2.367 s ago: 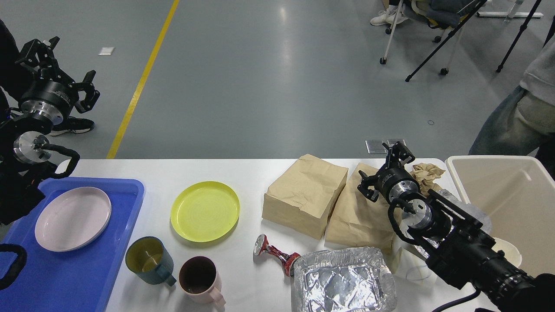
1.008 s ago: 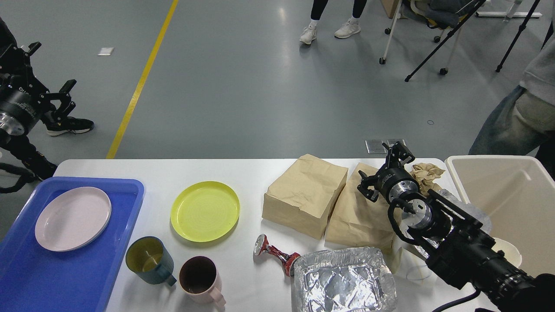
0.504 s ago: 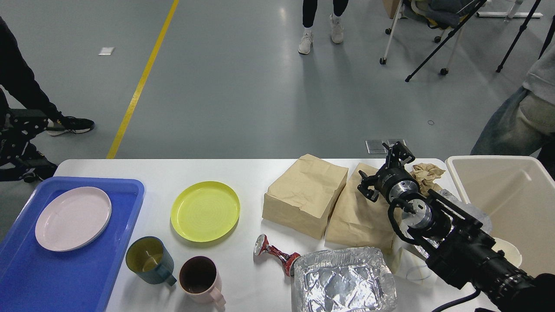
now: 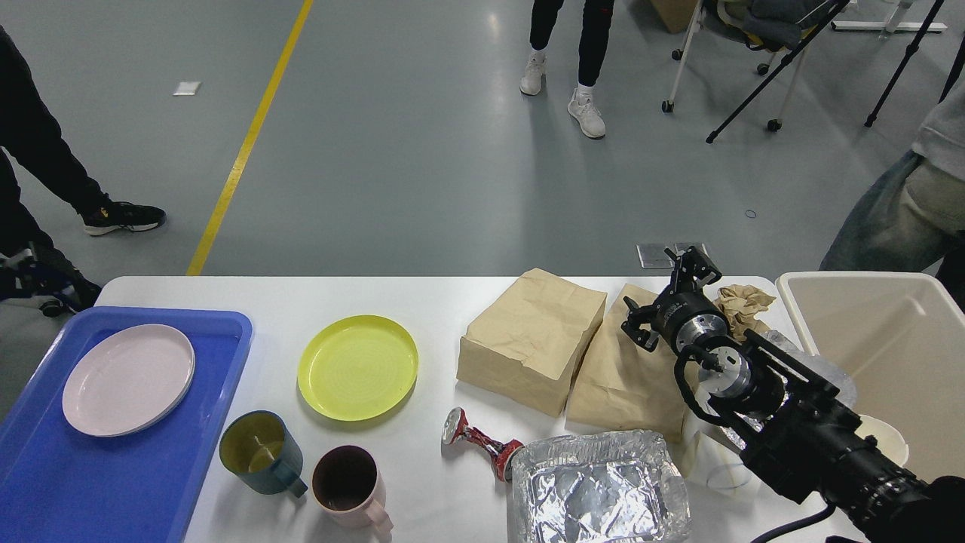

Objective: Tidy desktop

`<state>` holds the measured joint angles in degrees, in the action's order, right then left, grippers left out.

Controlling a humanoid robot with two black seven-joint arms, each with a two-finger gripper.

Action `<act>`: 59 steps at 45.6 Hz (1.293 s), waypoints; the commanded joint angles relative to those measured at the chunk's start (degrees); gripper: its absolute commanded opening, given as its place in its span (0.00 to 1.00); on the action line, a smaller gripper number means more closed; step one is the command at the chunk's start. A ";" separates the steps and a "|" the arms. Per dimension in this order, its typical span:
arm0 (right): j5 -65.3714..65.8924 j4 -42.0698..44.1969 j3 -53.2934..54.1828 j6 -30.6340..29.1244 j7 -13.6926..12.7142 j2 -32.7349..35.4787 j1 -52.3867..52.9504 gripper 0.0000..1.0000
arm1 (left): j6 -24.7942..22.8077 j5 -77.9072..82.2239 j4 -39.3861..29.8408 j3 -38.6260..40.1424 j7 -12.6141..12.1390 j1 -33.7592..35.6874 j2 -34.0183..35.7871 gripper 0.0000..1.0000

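Note:
The white desktop (image 4: 422,302) holds dishes on the left and rubbish on the right. A pink plate (image 4: 128,378) lies in the blue tray (image 4: 113,483). A yellow plate (image 4: 357,366), a teal cup (image 4: 260,452) and a pink mug (image 4: 348,489) stand beside the tray. Two brown paper bags (image 4: 531,338) (image 4: 626,373), a crushed can (image 4: 481,442) and a foil container (image 4: 599,490) lie to the right. My right gripper (image 4: 665,297) hovers open and empty over the right bag. My left gripper is just in view at the far left edge.
A beige bin (image 4: 867,332) stands at the right end, with crumpled brown paper (image 4: 742,303) and clear and white cups (image 4: 886,441) by my right arm. People stand on the floor beyond the table, at the left, the middle and the right.

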<state>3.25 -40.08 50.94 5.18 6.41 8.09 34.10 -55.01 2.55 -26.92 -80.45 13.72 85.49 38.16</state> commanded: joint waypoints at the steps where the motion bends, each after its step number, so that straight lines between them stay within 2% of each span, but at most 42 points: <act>1: 0.00 0.00 0.03 0.01 0.00 0.00 0.00 1.00 | 0.01 0.79 -4.36 -1.73 -0.01 1.17 -2.91 0.96; 15: 0.00 0.09 0.03 0.01 0.00 0.00 0.00 1.00 | 0.01 5.88 -5.77 -1.46 -0.10 1.60 -9.86 0.96; 40: 0.00 0.00 0.03 -0.08 0.00 0.00 0.00 1.00 | 0.01 10.37 -24.05 -0.32 0.07 5.74 -16.45 0.96; 59: 0.00 0.00 0.03 0.01 0.00 0.00 0.00 1.00 | 0.01 10.37 -23.88 0.73 -0.10 3.72 -24.27 0.96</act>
<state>3.25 -40.07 50.93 5.18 6.41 8.09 34.10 -55.00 12.91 -51.08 -79.21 13.63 89.46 15.28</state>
